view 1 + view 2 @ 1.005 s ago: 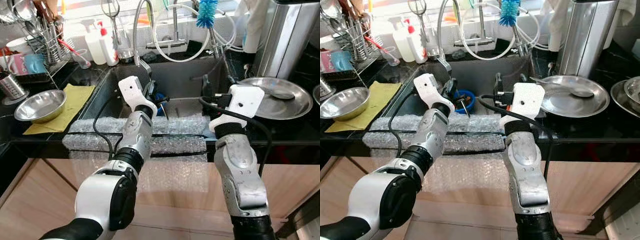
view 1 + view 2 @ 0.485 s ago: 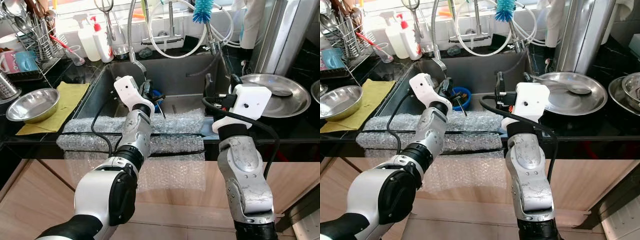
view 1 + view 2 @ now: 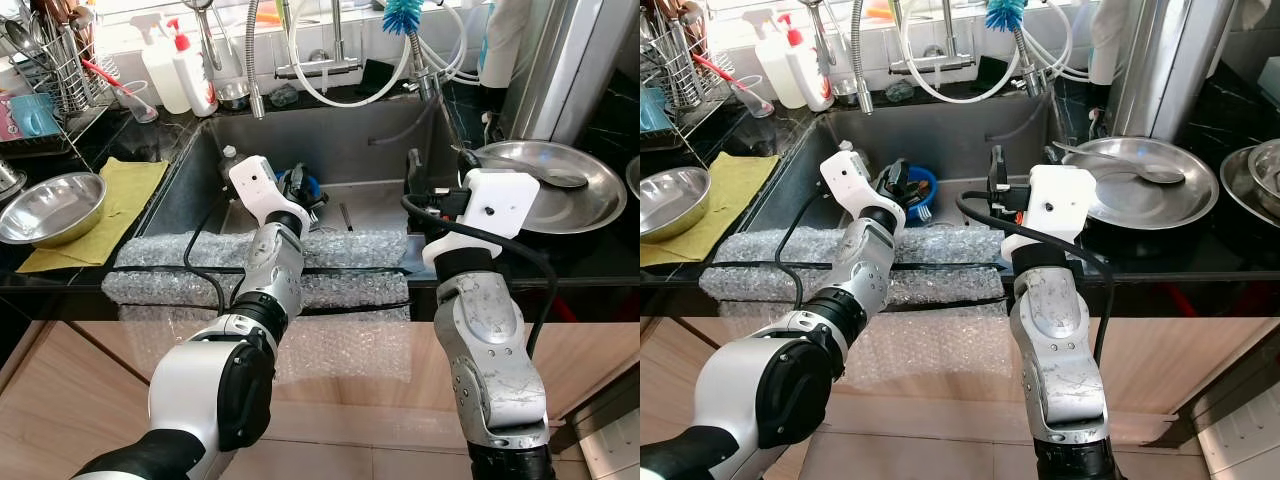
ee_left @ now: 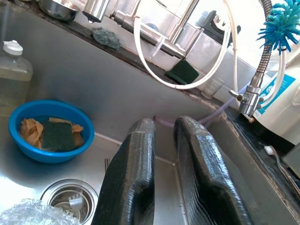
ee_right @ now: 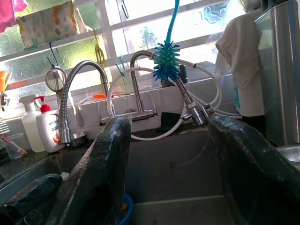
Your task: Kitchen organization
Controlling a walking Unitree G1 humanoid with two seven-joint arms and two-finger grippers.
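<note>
I'm standing at the sink (image 3: 200,170), both arms reaching over the bubble-wrap padding (image 3: 180,250) on its front edge. On the counter to my right, a big steel plate (image 3: 590,200) is carrying a spoon (image 3: 560,181); to my left, a steel bowl (image 3: 50,207) is sitting on a yellow cloth (image 3: 125,195), with a utensil rack (image 3: 55,70) behind it.

Down in the basin, a blue bowl (image 4: 49,138) is lying beside the drain (image 4: 70,201), holding a green scrub pad (image 4: 55,136) and some tan scraps. A plastic bottle (image 4: 14,70) is standing against the sink wall next to it.

I'm keeping my left gripper (image 4: 161,129) high over the basin, fingers nearly together with just a thin slit between them, gripping nothing, bowl below it. My right gripper (image 5: 176,154) is hovering over the sink's right side, fingers spread wide, empty.

I'm guessing the blue bowl is the item to clear. It's looking like light, rigid plastic, probably wet and slippery; the contents are loose, so tipping is going to spill them. I'm planning to pinch the rim on the near side, one finger inside, one outside, and keep it level. The pad itself is soft and squashy.
</note>
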